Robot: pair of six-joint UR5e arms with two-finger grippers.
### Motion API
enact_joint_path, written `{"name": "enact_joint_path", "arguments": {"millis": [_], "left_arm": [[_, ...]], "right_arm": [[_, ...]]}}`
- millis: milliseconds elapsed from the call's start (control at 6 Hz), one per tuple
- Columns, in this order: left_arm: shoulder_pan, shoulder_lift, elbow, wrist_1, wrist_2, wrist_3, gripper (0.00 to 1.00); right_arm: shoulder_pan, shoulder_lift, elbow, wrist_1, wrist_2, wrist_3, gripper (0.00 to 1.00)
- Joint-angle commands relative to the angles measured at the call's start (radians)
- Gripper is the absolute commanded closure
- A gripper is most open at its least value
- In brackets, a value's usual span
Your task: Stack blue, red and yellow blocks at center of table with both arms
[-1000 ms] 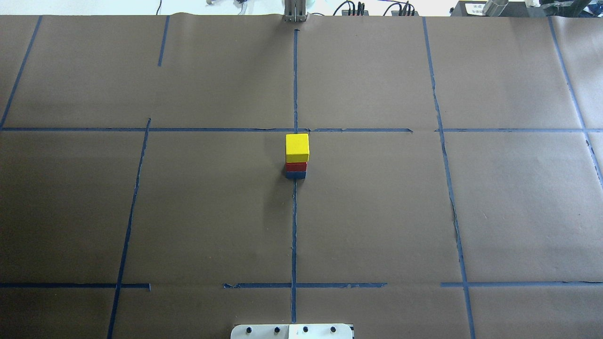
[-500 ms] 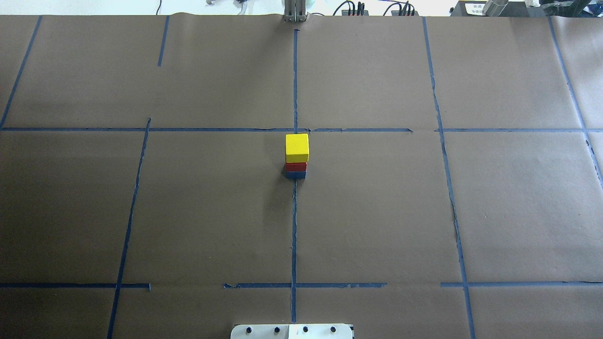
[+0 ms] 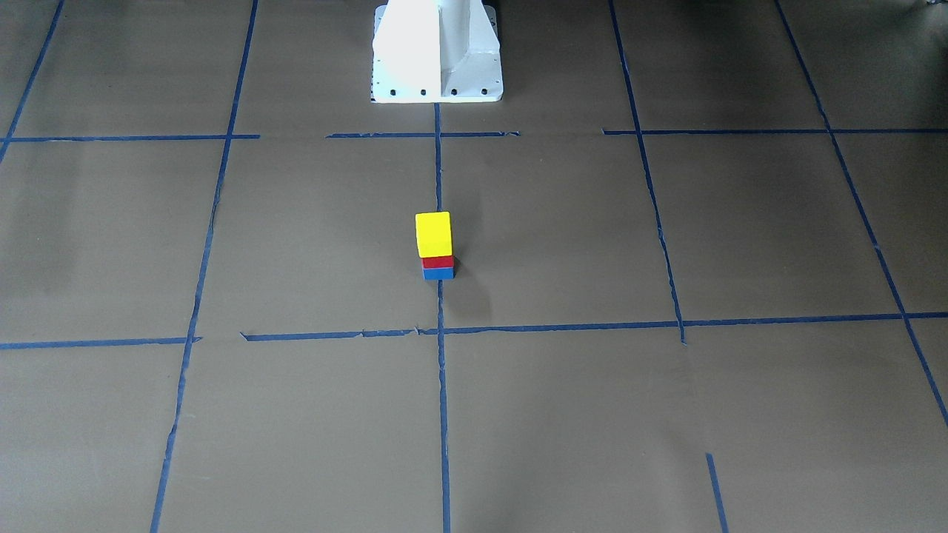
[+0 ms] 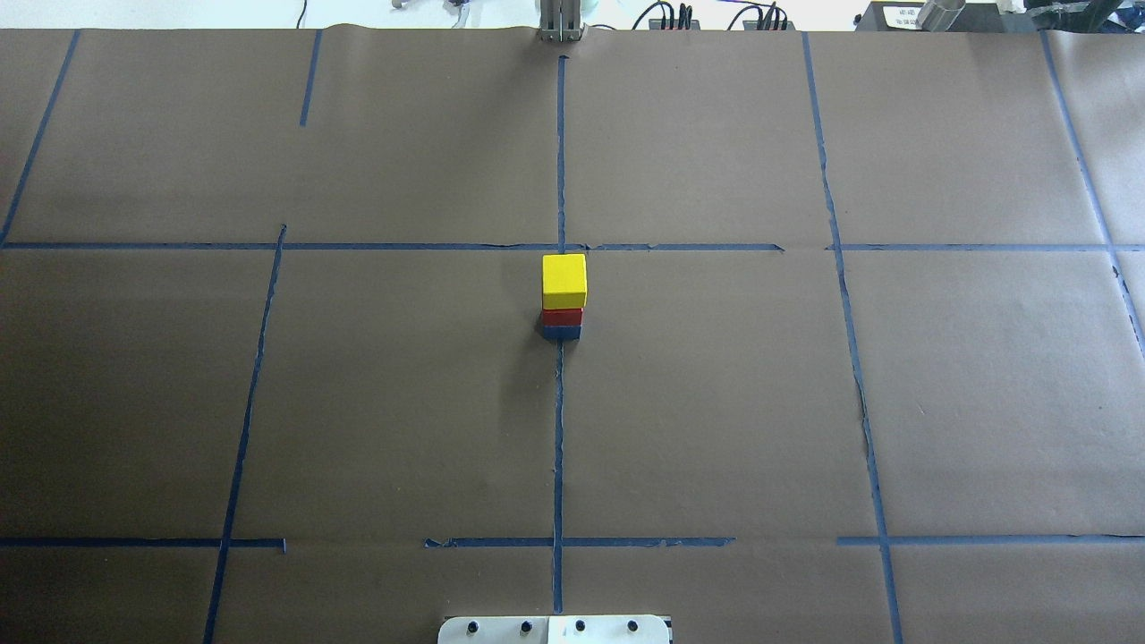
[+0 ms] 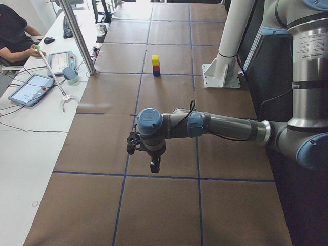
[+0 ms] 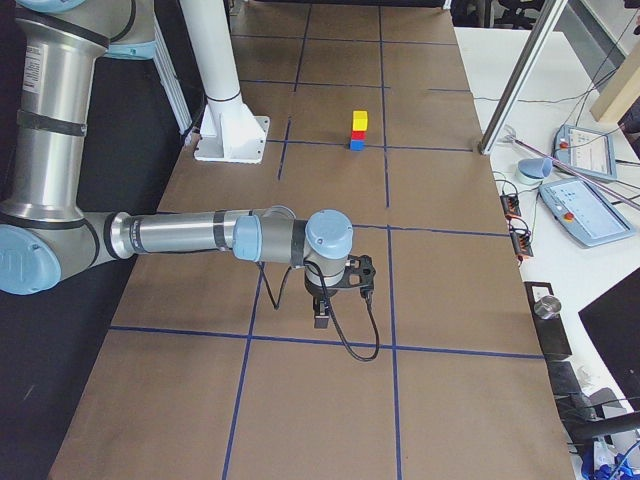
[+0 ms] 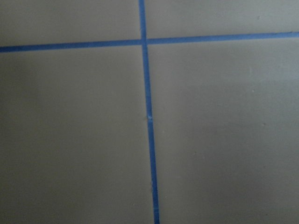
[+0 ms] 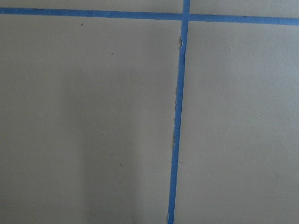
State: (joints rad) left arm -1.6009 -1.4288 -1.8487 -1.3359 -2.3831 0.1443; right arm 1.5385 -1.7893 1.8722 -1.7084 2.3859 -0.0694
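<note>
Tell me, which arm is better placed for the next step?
Neither, left or right. The yellow block sits on the red block on the blue block, so stacking looks done. The left gripper and right gripper hang at opposite ends of the table, both far from it.

Honestly, nothing legible is showing up here. A white label [image 4: 897,11] in the overhead view's top-right corner is carrying some print and a tablet screen [image 6: 588,150] is glowing, but both are coming through too tiny and blurry.
</note>
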Motion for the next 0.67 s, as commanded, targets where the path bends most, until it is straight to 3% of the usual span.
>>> {"name": "enact_joint_path", "arguments": {"millis": [0,500], "left_arm": [[0.001,0.007,-0.004,0.000,0.034,0.000,0.00],[0.009,0.008,-0.013,-0.014,0.035,0.011,0.00]], "right_arm": [[0.002,-0.008,0.010,0.015,0.004,-0.001,0.00],[0.002,-0.025,0.007,0.016,-0.007,0.002,0.00]]}}
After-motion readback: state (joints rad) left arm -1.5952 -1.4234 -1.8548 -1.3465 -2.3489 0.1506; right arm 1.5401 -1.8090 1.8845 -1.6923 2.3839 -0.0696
